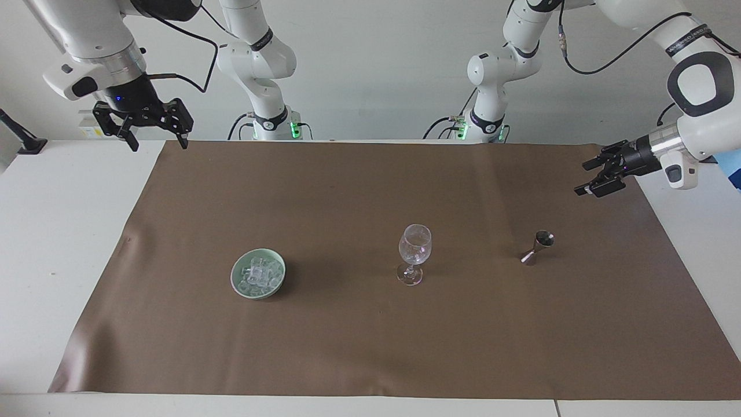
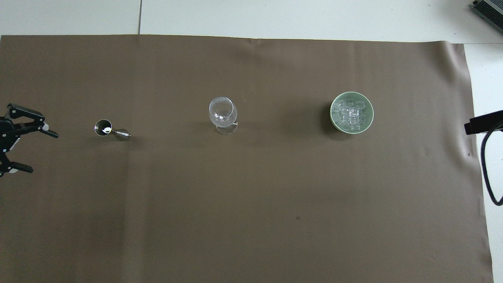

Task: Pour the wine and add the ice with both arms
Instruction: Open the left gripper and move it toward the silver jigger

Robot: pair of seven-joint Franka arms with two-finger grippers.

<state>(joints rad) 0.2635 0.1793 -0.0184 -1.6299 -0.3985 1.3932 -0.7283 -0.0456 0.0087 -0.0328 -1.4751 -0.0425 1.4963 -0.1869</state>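
On the worktop (image 1: pixel 58 243) lies a brown paper sheet (image 1: pixel 370 347). Across mid-frame of the facing view stand a green bowl (image 1: pixel 236 277) holding the ice (image 1: pixel 259 274) at centre-left, a clear stemmed wine glass (image 1: pixel 414 253) at centre, and a metal double-cone jigger (image 1: pixel 537 247) at centre-right.

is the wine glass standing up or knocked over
Upright. The wine glass stands on its foot on the brown mat, bowl above the stem, between the ice bowl and the jigger.
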